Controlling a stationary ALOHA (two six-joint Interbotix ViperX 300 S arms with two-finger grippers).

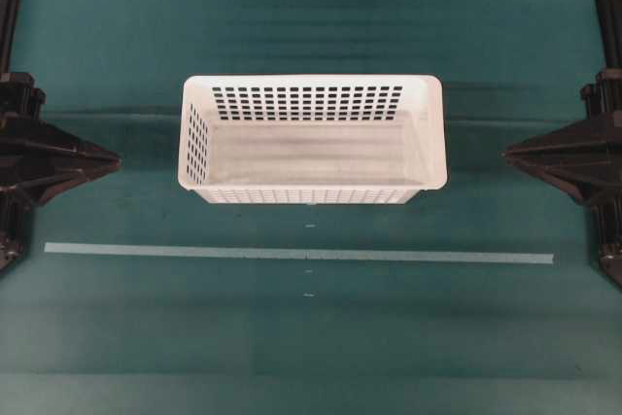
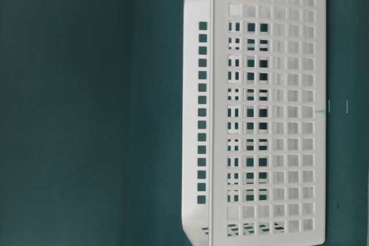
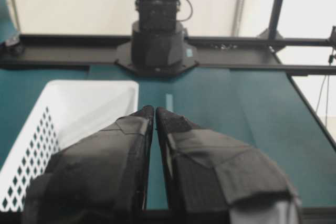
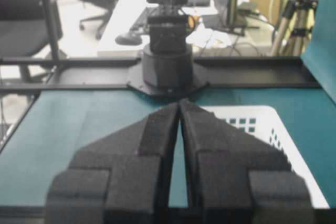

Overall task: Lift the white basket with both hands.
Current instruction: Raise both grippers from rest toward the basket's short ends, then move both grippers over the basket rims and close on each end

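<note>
The white basket [image 1: 313, 138] rests upright on the green table, mid-table, its perforated walls showing; it fills the right half of the table-level view [image 2: 271, 113]. My left gripper [image 1: 115, 156] sits at the far left edge, well apart from the basket, tips together and shut on nothing [image 3: 155, 109]. The basket [image 3: 79, 114] lies to its left in the left wrist view. My right gripper [image 1: 507, 154] sits at the far right edge, also apart from the basket, shut and empty [image 4: 179, 102]. In the right wrist view the basket [image 4: 262, 124] lies to the right behind the fingers.
A pale tape strip [image 1: 292, 254] runs across the table in front of the basket, with small tick marks [image 1: 309, 226] at its middle. The opposite arm's base [image 3: 157, 40] stands beyond the table's far edge. Black frame rails [image 3: 294, 69] border the table.
</note>
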